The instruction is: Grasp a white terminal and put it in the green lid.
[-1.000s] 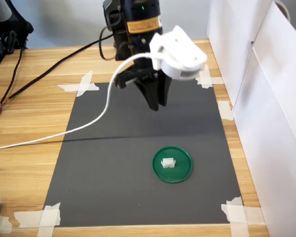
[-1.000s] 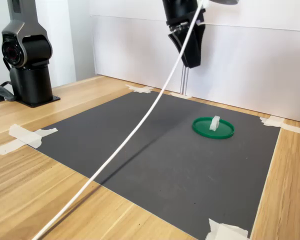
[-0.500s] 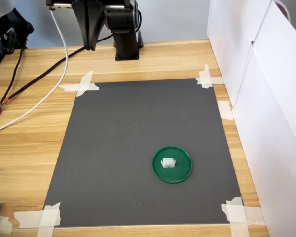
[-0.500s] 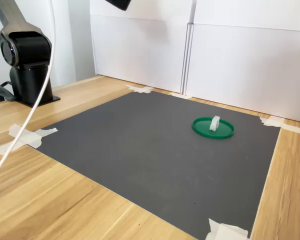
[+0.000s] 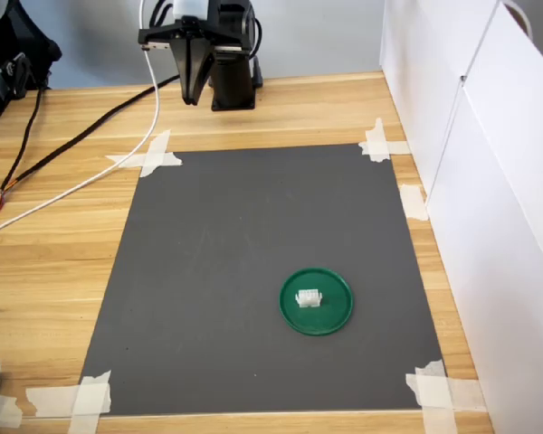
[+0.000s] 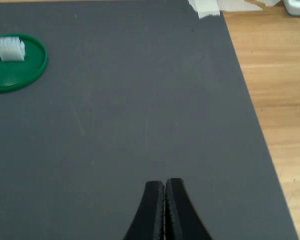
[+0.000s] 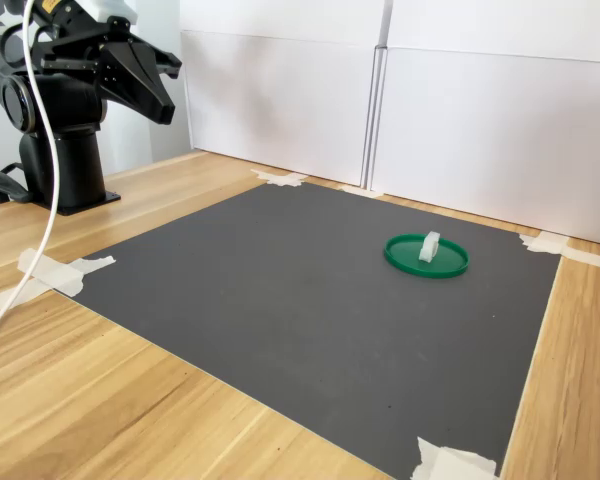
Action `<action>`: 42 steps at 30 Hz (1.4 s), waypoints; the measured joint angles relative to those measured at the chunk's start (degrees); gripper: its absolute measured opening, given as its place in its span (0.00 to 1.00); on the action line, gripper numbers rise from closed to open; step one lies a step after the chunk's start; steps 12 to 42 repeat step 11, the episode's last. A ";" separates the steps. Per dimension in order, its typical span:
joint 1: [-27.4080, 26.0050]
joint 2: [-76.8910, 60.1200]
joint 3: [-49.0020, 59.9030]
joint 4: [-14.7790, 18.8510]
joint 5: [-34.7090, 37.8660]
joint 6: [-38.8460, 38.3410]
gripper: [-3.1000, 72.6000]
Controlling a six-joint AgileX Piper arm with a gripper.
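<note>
I read the end effector (image 6: pixel 164 200) as closed and empty, jaws pressed together, still moving high over the bench near the arm's base. The white terminal (image 5: pixel 309 298) already sits inside the green lid (image 5: pixel 337 312), well apart from the end effector, toward the first exterior view's lower right. I judge placement done; nothing left to grasp.

No legible txt anywhere.

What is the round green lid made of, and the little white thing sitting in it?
The green lid looks like smooth, slightly shiny plastic: even colour, thin moulded rim. The white terminal seems to be plastic too, pale and somewhat translucent with blocky ridged edges, though it is too small to be sure.
</note>
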 joint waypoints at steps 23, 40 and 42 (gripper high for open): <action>0.00 -8.82 3.81 0.00 1.20 0.00 0.01; 0.00 -8.82 3.81 0.00 1.20 0.00 0.01; 0.00 -8.82 3.81 0.00 1.20 0.00 0.01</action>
